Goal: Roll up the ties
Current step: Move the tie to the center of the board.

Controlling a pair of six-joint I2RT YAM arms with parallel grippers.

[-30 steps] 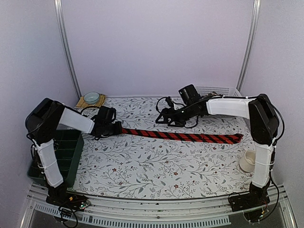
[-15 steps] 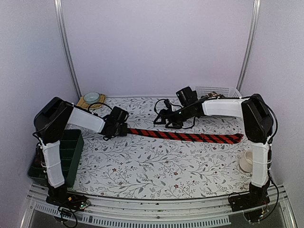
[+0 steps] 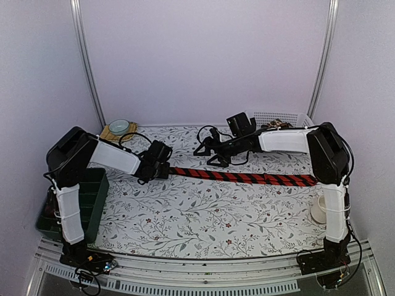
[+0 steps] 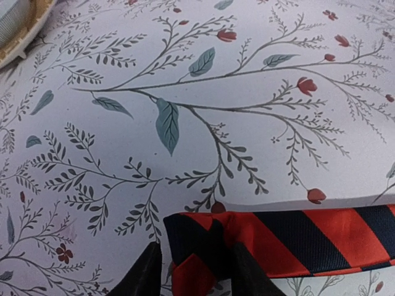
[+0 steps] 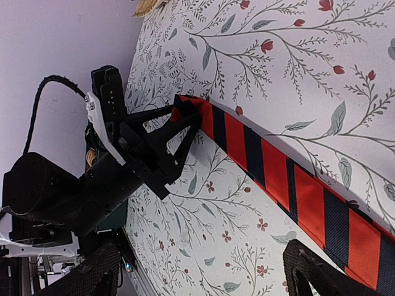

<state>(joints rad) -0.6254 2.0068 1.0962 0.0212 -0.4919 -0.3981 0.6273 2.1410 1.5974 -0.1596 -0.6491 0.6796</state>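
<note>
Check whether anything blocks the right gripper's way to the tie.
Nothing visible does. The right gripper hangs open close to the tie, with only bare tablecloth between them. The left gripper sits at the tie's narrow end, off to one side of that path.

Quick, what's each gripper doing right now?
left gripper: open, jaws parted around the folded end of the tie.
right gripper: open, holding nothing.
</note>
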